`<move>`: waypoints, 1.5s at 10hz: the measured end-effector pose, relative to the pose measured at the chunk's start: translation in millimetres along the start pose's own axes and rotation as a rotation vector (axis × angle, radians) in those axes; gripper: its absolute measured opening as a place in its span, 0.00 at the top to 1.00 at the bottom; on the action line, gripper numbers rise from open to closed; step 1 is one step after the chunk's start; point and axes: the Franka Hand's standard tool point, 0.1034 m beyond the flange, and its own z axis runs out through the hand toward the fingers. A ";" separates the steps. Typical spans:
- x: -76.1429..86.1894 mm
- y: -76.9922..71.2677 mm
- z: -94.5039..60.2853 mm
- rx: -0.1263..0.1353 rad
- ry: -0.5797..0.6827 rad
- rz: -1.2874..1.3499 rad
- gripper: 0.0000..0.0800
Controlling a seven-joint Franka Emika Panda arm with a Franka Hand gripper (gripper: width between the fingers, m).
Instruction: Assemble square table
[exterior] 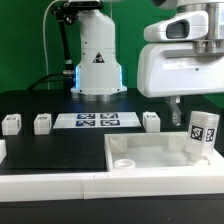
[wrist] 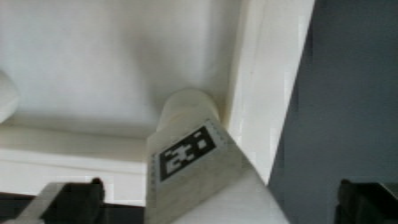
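Square table slab [exterior: 150, 152] lies on the black worktop [exterior: 40, 100], one leg post [exterior: 203, 133] standing at its corner. My gripper [exterior: 172, 103] hovers nearby, fingers spread, empty. Seating this leg, I judge; next, clasp and twist it.

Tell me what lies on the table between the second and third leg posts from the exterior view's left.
The marker board lies flat between the second leg post and the third leg post. The exterior view shows this.
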 end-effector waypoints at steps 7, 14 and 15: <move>0.7 4.6 -0.4 0.000 -0.001 -0.322 0.38; 1.2 8.4 -0.7 0.001 0.000 -0.184 0.63; 1.1 8.3 -0.5 0.007 0.000 -0.056 0.63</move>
